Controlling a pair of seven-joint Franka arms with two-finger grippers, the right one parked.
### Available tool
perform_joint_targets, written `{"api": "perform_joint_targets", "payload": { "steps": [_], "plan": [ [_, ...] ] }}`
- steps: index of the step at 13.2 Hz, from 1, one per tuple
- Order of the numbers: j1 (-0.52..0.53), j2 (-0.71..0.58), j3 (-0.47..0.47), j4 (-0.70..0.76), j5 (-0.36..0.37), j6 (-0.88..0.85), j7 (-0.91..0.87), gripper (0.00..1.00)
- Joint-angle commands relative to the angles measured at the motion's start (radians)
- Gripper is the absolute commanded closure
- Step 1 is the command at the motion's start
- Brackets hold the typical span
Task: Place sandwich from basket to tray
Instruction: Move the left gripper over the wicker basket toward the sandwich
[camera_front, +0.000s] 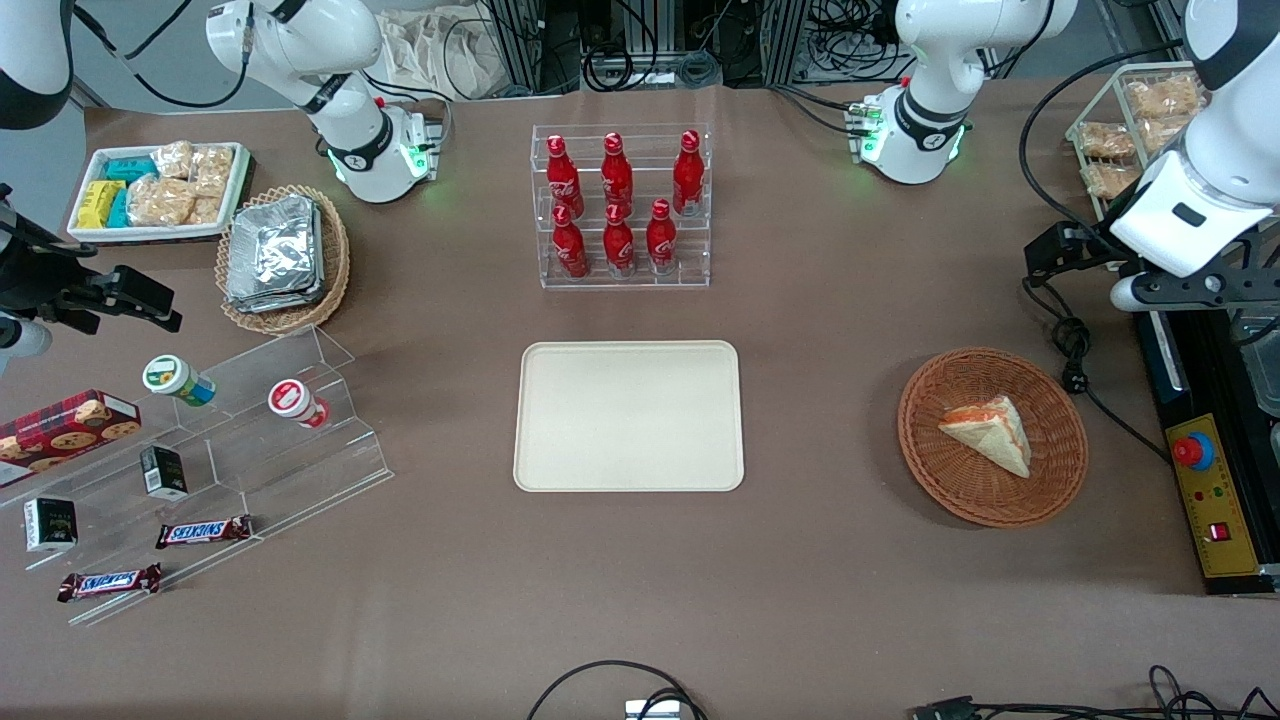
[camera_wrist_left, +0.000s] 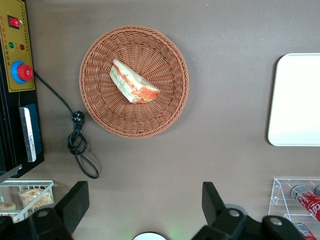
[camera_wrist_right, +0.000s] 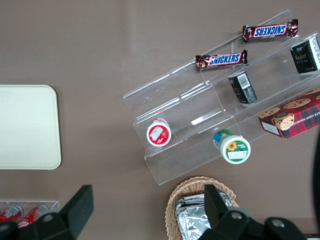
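Nearest the front camera among the task's things, the sandwich (camera_front: 990, 433) lies on its side in the basket (camera_front: 1060, 470), roughly at the middle, its orange-red filling edge facing the farther rim and its point aimed toward the camera; nothing touches it. The basket sits on the bench (camera_front: 850, 330) toward the working arm's end, well apart from the tray (camera_front: 628, 415), which lies bare at about the same depth. Farther off, the left arm's gripper (camera_wrist_left: 145, 210) hangs high above the bench, farther from the front camera than the basket, with its jaws spread wide and nothing between them. The step in hand looks like the approach, so the task has scarcely begun. To do it well, the gripper should likely travel over the basket's centre, turn so the fingers straddle the wedge across its two flat bread faces rather than its long sloping edge, then descend without brushing the wicker rim. A gentle close seems wise, since soft bread may crush or the filling may slip
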Motion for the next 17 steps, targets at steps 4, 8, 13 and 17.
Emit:
{"api": "perform_joint_targets", "payload": {
  "steps": [4,8,13,17],
  "plan": [
    [-0.003,0.018,0.023,0.020,-0.002,-0.006,0.020,0.00],
    [-0.003,0.085,0.090,-0.003,-0.010,0.034,-0.057,0.00],
    [-0.005,0.213,0.127,-0.058,-0.045,0.263,-0.496,0.00],
    [-0.003,0.243,0.139,-0.283,-0.036,0.589,-0.694,0.00]
  ]
}}
